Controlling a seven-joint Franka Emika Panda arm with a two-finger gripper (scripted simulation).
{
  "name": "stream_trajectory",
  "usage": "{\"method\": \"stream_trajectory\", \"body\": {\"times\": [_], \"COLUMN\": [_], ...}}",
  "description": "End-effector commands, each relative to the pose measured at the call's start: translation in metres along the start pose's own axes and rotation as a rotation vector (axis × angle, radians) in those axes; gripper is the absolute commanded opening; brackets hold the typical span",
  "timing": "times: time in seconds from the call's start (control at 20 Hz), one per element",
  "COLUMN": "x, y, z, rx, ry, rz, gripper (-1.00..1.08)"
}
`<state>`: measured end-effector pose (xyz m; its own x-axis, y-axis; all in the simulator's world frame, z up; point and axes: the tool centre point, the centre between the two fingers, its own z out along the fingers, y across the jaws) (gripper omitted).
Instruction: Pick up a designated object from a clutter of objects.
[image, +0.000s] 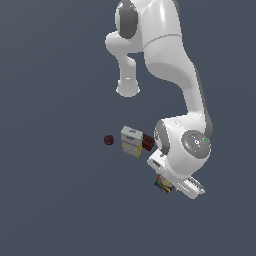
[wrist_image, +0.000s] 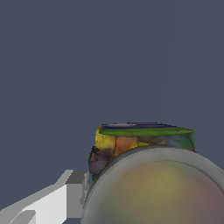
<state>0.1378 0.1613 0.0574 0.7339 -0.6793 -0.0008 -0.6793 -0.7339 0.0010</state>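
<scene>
The hand (image: 167, 186) sits low over the multicoloured piece (image: 162, 184), its closure impossible to judge, so next comes confirming the grip, then lifting straight up.

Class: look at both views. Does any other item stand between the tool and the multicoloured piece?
Nothing visible does. The multicoloured piece shows in the wrist view right beside a tool finger; the white-and-yellow box and dark red block sit apart.

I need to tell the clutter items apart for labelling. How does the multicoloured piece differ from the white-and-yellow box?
The multicoloured piece shows red, yellow, green and blue patches; the white-and-yellow box has two plain colours. The piece lies apart, mostly hidden under the gripper; the box sits fully visible beside the dark red block. In the exterior view they look similar in size.
</scene>
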Motion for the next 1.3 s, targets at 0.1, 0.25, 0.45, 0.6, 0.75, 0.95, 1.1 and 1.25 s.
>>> {"method": "stream_trajectory", "body": {"times": [0.1, 0.25, 0.45, 0.6, 0.75, 0.95, 1.1, 1.25], "x": [0.000, 0.001, 0.003, 0.005, 0.007, 0.012, 0.016, 0.021], "y": [0.001, 0.004, 0.012, 0.022, 0.036, 0.060, 0.082, 0.105], "z": [-0.001, -0.004, -0.012, -0.021, -0.034, -0.057, -0.078, -0.101], "rx": [0.000, 0.000, 0.000, 0.000, 0.000, 0.000, 0.000, 0.000], "ry": [0.000, 0.000, 0.000, 0.000, 0.000, 0.000, 0.000, 0.000], "rz": [0.000, 0.000, 0.000, 0.000, 0.000, 0.000, 0.000, 0.001], "gripper": [-1.00, -1.00, -1.00, -1.00, -1.00, -1.00, -1.00, -1.00]}}
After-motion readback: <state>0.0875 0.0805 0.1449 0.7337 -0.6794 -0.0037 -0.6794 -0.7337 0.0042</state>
